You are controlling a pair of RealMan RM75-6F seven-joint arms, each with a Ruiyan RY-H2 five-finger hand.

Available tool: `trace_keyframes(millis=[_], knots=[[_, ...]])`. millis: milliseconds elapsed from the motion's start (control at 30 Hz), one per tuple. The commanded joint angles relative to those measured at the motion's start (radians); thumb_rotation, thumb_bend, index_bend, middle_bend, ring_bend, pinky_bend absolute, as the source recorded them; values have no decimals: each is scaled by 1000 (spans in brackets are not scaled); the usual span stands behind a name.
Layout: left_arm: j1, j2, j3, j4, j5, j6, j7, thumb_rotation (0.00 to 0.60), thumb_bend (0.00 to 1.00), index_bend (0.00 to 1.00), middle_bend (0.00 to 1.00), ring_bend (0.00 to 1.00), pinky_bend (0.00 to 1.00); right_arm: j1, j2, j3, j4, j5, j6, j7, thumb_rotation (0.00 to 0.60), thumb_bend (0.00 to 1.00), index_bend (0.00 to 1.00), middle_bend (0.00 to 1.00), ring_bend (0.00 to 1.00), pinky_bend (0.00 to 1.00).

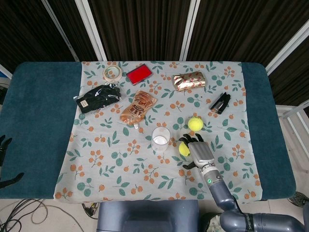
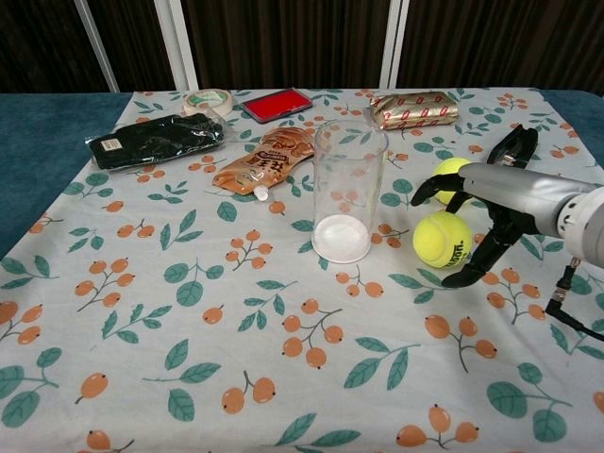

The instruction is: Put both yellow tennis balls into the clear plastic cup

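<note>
The clear plastic cup (image 1: pixel 161 139) (image 2: pixel 347 189) stands upright and holds no ball. One yellow tennis ball (image 1: pixel 194 124) (image 2: pixel 447 176) lies to its right, further back. The second ball (image 1: pixel 183 149) (image 2: pixel 443 239) lies nearer, just right of the cup. My right hand (image 1: pixel 199 152) (image 2: pixel 500 196) hovers over this nearer ball with fingers spread above it and the thumb low at its right side; no firm grip shows. My left hand (image 1: pixel 5 162) sits at the table's left edge, fingers apart, holding nothing.
On the floral cloth (image 1: pixel 120 159), at the back, lie a tape roll (image 1: pixel 112 72), a red case (image 1: pixel 139 75), a black pouch (image 1: pixel 98 98), a snack packet (image 1: pixel 138 107), a gold wrapped box (image 1: pixel 189 80) and a black stapler (image 1: pixel 220 103).
</note>
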Motion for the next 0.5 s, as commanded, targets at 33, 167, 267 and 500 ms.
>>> trace_keyframes(millis=[33, 167, 267, 500], knots=[[0, 1, -1, 0, -3, 0, -2, 600, 41, 81, 0, 0, 98, 20, -28, 13, 48, 21, -9, -5, 600, 99, 234, 148, 251, 0], [-1, 2, -1, 0, -7, -5, -1, 600, 41, 82, 0, 0, 98, 37, -54, 19, 97, 51, -20, -14, 600, 108, 244, 163, 269, 0], [-2, 3, -1, -2, -8, -7, 2, 600, 41, 85, 0, 0, 98, 49, -77, 23, 137, 65, -28, -16, 600, 113, 258, 179, 295, 0], [-1, 6, -2, -5, -15, -9, 3, 600, 41, 103, 0, 0, 98, 62, -102, 32, 176, 54, -25, -8, 600, 181, 307, 237, 385, 20]])
